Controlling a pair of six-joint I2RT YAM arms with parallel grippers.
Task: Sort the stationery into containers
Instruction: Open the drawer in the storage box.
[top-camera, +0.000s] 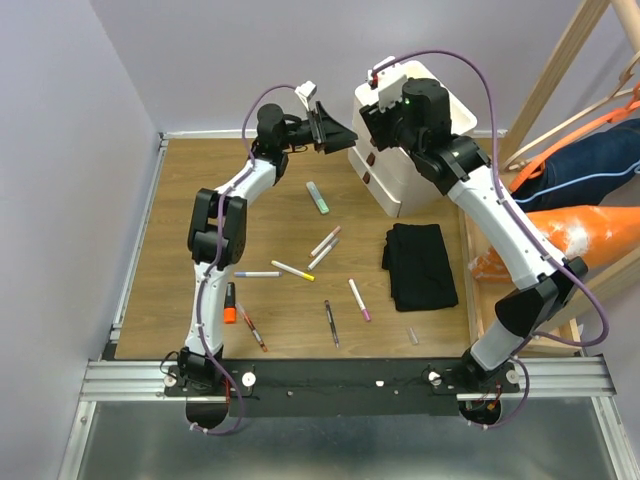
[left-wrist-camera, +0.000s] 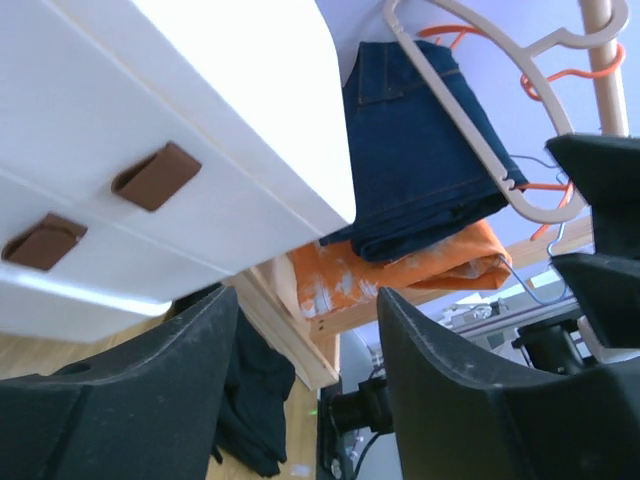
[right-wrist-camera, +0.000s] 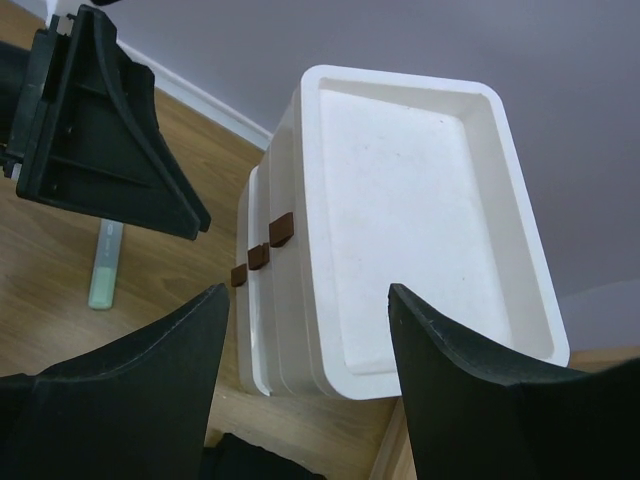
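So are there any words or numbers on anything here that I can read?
None can be read.
Drawer cabinet: plain white, and its brown handles bear no label.
Pens: too small to show any print.
Jeans: no tag or brand visible.

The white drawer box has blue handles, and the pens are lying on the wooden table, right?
No, the handles are brown, not blue; the right wrist view shows it. The white drawer box and the pens on the wooden table are right.
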